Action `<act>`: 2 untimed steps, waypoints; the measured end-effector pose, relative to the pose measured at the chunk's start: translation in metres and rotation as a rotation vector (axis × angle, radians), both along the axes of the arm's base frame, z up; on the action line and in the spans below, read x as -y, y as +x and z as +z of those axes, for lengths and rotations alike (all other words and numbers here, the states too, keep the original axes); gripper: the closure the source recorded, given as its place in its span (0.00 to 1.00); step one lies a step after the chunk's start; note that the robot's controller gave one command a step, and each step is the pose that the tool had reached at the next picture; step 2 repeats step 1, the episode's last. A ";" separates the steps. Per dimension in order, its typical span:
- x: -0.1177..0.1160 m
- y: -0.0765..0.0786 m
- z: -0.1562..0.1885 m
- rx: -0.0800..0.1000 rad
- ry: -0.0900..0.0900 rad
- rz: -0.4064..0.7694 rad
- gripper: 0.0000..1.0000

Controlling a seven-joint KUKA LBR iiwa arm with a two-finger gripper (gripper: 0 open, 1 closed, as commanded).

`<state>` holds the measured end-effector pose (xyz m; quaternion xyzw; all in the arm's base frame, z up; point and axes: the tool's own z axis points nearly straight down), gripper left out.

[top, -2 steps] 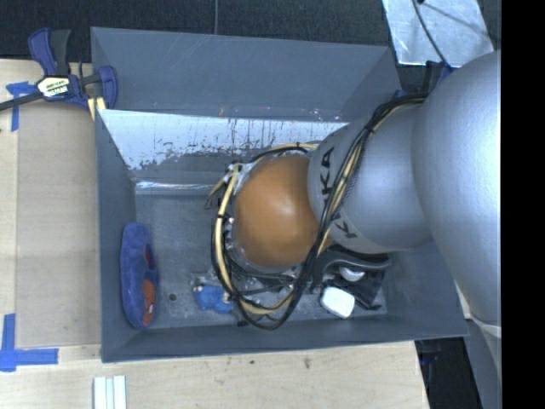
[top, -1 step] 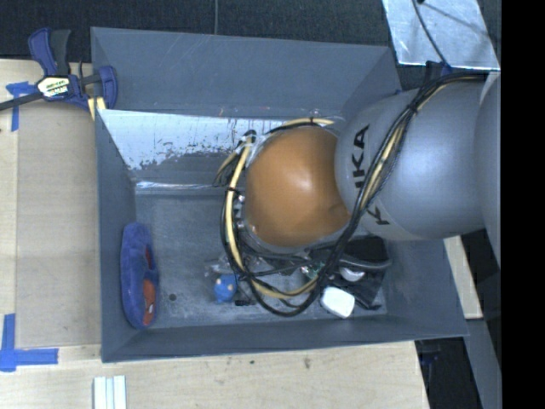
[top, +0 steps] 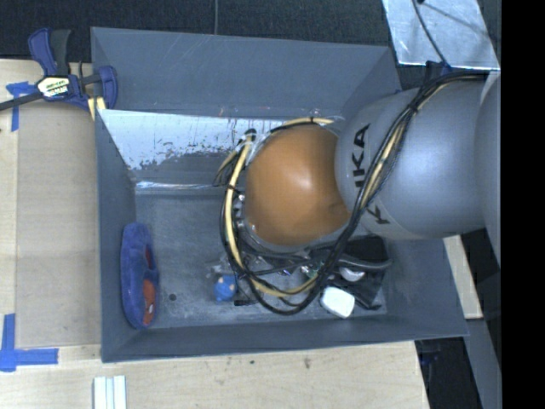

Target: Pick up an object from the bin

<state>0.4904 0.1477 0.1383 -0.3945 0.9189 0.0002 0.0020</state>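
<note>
Plainly, the risk sits by the front wall. The white block (top: 338,302) and small blue piece (top: 224,290) lie low on the bin (top: 255,341) floor, one just to each side of the tool (top: 274,273). A descent between them could close on nothing or shove one against the wall. The cables (top: 281,301) loop low and might snag. Whether the tool is open or closed I cannot tell, as the orange cover (top: 289,186) hides it. Well apart to the left lies a blue pouch (top: 136,275).

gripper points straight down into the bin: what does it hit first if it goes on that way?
Probably the bin floor. The gripper sits low under the orange cover, with a small blue thing just beside it. Depth is unclear.
</note>
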 end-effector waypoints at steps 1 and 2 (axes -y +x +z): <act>0.000 0.002 0.045 0.004 0.001 -0.004 1.00; 0.000 0.002 0.045 0.004 0.001 -0.004 1.00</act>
